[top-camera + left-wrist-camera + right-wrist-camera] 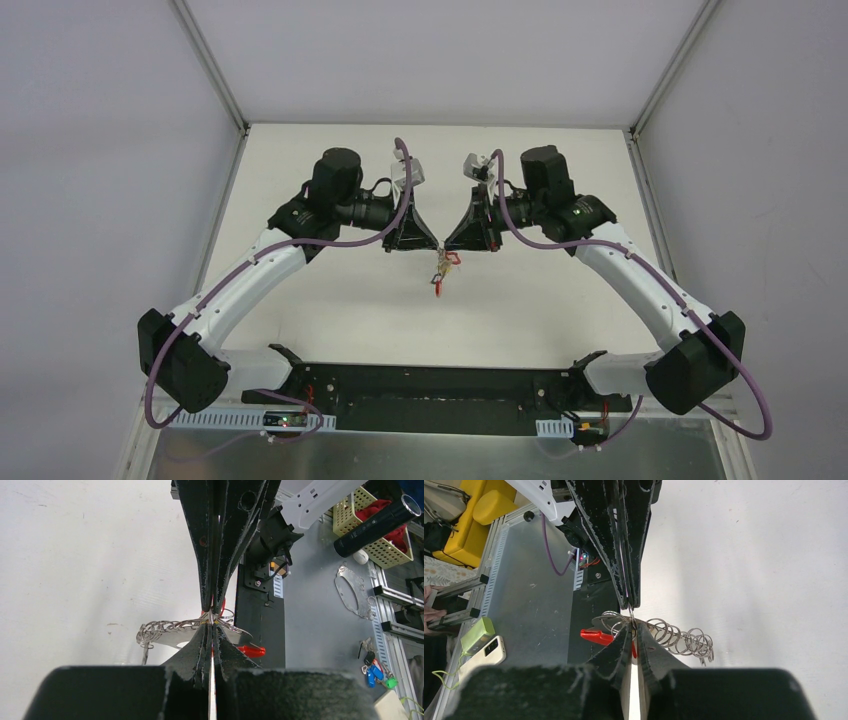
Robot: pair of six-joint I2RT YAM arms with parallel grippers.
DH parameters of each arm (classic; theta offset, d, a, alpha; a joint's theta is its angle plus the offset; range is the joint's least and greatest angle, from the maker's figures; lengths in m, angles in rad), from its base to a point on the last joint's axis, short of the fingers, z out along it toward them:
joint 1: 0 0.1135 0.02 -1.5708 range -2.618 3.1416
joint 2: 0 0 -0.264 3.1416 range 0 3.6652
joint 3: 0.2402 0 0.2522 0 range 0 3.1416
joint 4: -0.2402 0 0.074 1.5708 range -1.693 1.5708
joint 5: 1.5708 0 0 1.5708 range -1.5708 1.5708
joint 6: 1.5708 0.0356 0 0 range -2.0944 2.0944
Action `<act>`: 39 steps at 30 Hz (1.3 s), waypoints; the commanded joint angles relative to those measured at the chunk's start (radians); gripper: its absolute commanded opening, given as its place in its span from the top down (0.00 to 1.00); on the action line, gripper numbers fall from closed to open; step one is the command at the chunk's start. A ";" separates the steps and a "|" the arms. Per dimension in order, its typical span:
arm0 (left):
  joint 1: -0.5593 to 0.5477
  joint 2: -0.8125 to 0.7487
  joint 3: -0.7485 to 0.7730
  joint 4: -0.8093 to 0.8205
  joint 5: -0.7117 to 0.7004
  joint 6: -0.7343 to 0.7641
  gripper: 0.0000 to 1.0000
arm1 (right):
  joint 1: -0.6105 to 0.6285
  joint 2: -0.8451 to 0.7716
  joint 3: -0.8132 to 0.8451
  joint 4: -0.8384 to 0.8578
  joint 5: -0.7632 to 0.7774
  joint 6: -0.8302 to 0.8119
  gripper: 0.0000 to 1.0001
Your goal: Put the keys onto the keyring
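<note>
left gripper (211,626) pinching keyring (222,608); yellow basket (395,551) holds red cloth (374,509)

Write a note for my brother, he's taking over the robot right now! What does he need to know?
Left gripper: jaws shut on the keyring, on its thin wire.
Right gripper: jaws nearly together at the same spot, tip to tip with the left; a firm grip can't be confirmed.
Things: the keyring hangs between the two tips, above the table. A string of silver rings trails off it, and a red key dangles below.
Done: bunch picked up, both arms at it.
Left: can't tell which keys are threaded on. Check, then finish.
</note>
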 commanded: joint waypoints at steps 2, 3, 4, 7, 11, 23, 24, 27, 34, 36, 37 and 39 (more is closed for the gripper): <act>0.010 -0.008 -0.006 0.055 0.037 0.002 1.00 | -0.008 -0.031 0.036 0.029 -0.041 0.017 1.00; 0.012 -0.007 -0.009 0.058 0.035 0.003 1.00 | -0.010 -0.033 0.037 0.029 -0.039 0.019 1.00; 0.015 -0.007 -0.013 0.063 0.034 0.003 1.00 | -0.012 -0.035 0.038 0.029 -0.037 0.021 1.00; 0.018 -0.009 -0.023 0.082 0.029 -0.004 1.00 | -0.015 -0.042 0.041 0.029 -0.022 0.025 1.00; 0.019 -0.014 -0.031 0.092 0.015 0.012 0.96 | -0.016 -0.039 0.059 0.015 0.014 0.033 1.00; 0.021 -0.035 -0.036 0.071 -0.095 0.077 0.66 | 0.015 0.015 0.142 -0.095 0.124 0.002 1.00; 0.021 -0.039 -0.036 0.068 -0.095 0.081 0.65 | 0.020 0.021 0.146 -0.104 0.132 -0.006 1.00; 0.021 -0.049 -0.036 0.044 -0.090 0.108 0.62 | 0.031 0.039 0.161 -0.133 0.151 -0.028 1.00; 0.022 -0.073 -0.032 -0.044 -0.075 0.230 0.62 | 0.056 0.068 0.181 -0.196 0.176 -0.070 1.00; 0.022 -0.071 -0.031 -0.052 -0.070 0.243 0.62 | 0.064 0.071 0.180 -0.196 0.171 -0.070 1.00; 0.022 -0.068 -0.030 -0.052 -0.064 0.244 0.63 | 0.068 0.073 0.181 -0.196 0.169 -0.070 1.00; 0.022 -0.060 -0.026 -0.052 -0.062 0.248 0.64 | 0.076 0.079 0.183 -0.196 0.166 -0.068 1.00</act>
